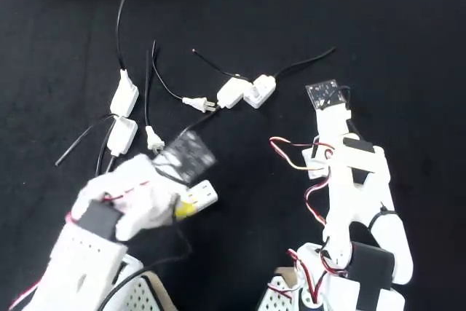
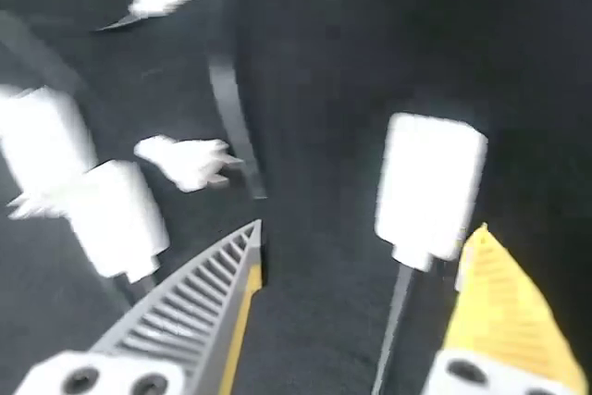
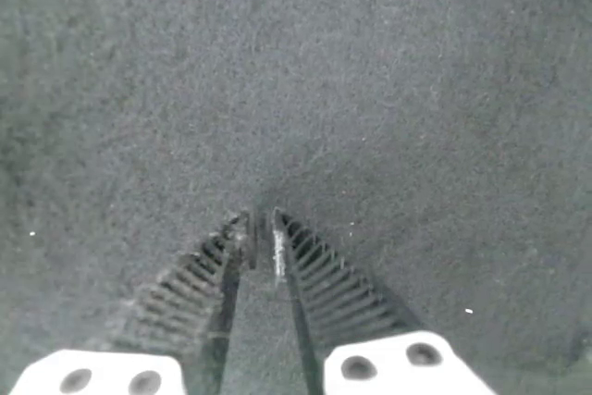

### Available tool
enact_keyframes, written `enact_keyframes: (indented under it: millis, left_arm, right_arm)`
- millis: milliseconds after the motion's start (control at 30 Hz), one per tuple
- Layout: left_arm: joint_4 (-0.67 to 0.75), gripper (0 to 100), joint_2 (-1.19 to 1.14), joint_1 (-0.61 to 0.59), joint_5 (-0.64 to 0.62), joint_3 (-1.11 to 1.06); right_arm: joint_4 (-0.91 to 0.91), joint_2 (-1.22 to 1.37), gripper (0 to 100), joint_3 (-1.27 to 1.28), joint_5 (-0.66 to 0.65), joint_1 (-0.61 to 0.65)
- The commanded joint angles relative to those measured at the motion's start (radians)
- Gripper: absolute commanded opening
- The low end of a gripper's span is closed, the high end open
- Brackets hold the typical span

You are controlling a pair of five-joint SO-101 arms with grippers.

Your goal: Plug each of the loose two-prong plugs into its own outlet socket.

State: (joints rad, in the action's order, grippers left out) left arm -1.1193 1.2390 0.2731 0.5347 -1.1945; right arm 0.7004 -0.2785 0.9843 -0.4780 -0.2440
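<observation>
Closing on the outlet socket [image 1: 203, 194] was, as we judged it, the step in hand, and doing it well came down to centring first. The left tool [image 2: 368, 228] stood open low over the black bench [image 1: 408, 41], its white finger [image 2: 199, 293] to one side and its yellow finger [image 2: 499, 307] to the other. The socket lay close beside the yellow finger and well apart from the white one.

Had we shut from there, one finger would likely have met the light plastic block first and skidded it across the cloth. We would have shifted the tool sideways until the socket sat midway between the fingers, then squeezed on its long flat sides. That would have kept its end face free for the prongs.

The socket's cord [image 2: 396, 321] ran back toward the wrist beside the yellow finger, so we would have kept the fingers from pinching it. A pinched cord could twist the block as it lifted.

The nearest loose two-prong plug [image 1: 153, 138] lay just beyond the white finger's tip, near enough that a careless sweep could have knocked it. A second plug [image 1: 198, 103] lay farther off, its prongs toward a pair of touching white blocks [image 1: 246, 92]. We could not tell whether it was seated.

The right tool [image 3: 264, 219] was closed on nothing above bare cloth. It was well apart from both plugs, and we judged it would have to fetch one.
</observation>
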Motion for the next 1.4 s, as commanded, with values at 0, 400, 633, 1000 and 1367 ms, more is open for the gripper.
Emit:
enact_keyframes:
  millis: [0,400,633,1000,1367]
  left_arm:
    - [0.0,33,0.158,-0.168,-0.166,0.038]
    - [0.002,33,0.591,-0.529,-0.252,-0.271]
    - [-0.008,33,0.571,-0.642,-0.15,-0.338]
    - [-0.008,33,0.571,-0.823,-0.084,-0.433]
    - [0.003,33,0.571,-0.851,-0.084,-0.467]
  right_arm:
    - [-0.003,-0.005,2.9,-0.048,-0.005,0.014]
    - [0.483,0.002,2.9,-0.438,0.002,0.411]
    - [0.543,0.087,3.4,-0.673,0.049,0.743]
    - [0.236,0.486,18.0,-0.825,0.094,0.967]
    - [0.069,0.585,18.1,-0.832,0.107,1.057]
